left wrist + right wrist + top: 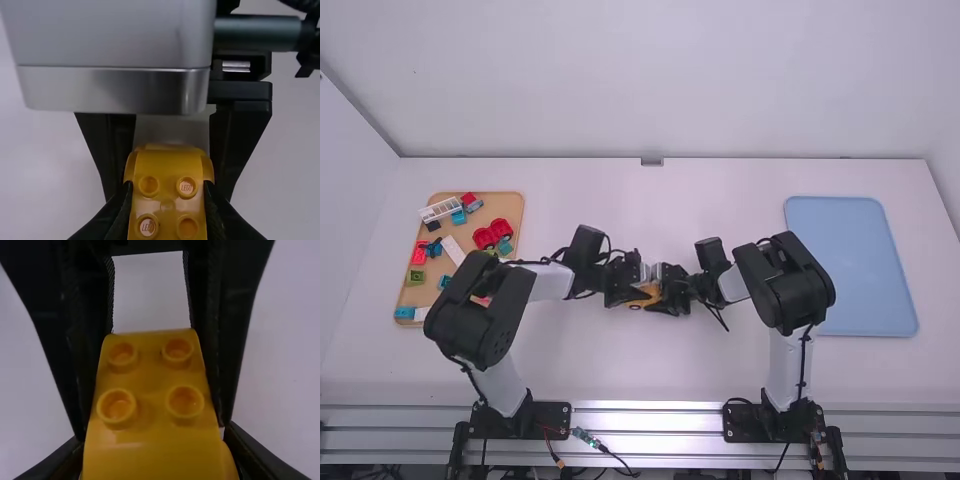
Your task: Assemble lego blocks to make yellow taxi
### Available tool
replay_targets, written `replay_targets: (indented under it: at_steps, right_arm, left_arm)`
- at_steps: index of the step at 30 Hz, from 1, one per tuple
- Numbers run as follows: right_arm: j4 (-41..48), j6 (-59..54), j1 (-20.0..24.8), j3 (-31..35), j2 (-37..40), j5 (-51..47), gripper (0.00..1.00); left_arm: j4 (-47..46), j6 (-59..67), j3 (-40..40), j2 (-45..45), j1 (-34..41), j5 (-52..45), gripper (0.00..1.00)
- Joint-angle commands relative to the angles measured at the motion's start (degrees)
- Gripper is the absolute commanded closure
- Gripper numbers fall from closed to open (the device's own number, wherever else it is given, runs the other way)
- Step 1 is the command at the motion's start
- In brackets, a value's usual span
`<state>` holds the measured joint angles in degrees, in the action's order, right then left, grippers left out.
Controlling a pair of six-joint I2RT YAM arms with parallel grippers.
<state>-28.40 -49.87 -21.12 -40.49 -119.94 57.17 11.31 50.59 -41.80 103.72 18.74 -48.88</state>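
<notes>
While left fingers (628, 295) and right fingers (667, 291) grip the yellow body (150, 385), partly hidden.

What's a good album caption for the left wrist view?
Nose to nose: left gripper and right gripper grasping a yellow lego build, four studs showing.

At three o'clock in the high view we see a blue tray (865, 265); at nine, a tan tray (507, 208) bearing red, blue, green and white pieces (492, 235); at six, silver rails (645, 420).
</notes>
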Motion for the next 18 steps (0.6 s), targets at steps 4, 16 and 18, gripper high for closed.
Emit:
replay_targets:
  at_steps: [4, 16, 18]
  right_arm:
    - [0.5, 0.3, -0.3, 0.3, -0.9, -1.5, 0.92]
    - [0.4, 0.3, 1.0, 0.4, -0.9, -1.5, 0.92]
    - [0.4, 0.4, 1.4, 0.4, -0.9, -1.5, 0.93]
  left_arm:
    - [-2.4, 0.0, 0.9, 1.9, -0.3, 0.5, 0.98]
    - [-8.0, 2.3, 1.2, 1.9, -0.4, -0.2, 0.98]
    - [-7.9, 2.1, 1.5, 1.6, -0.3, -0.2, 0.98]
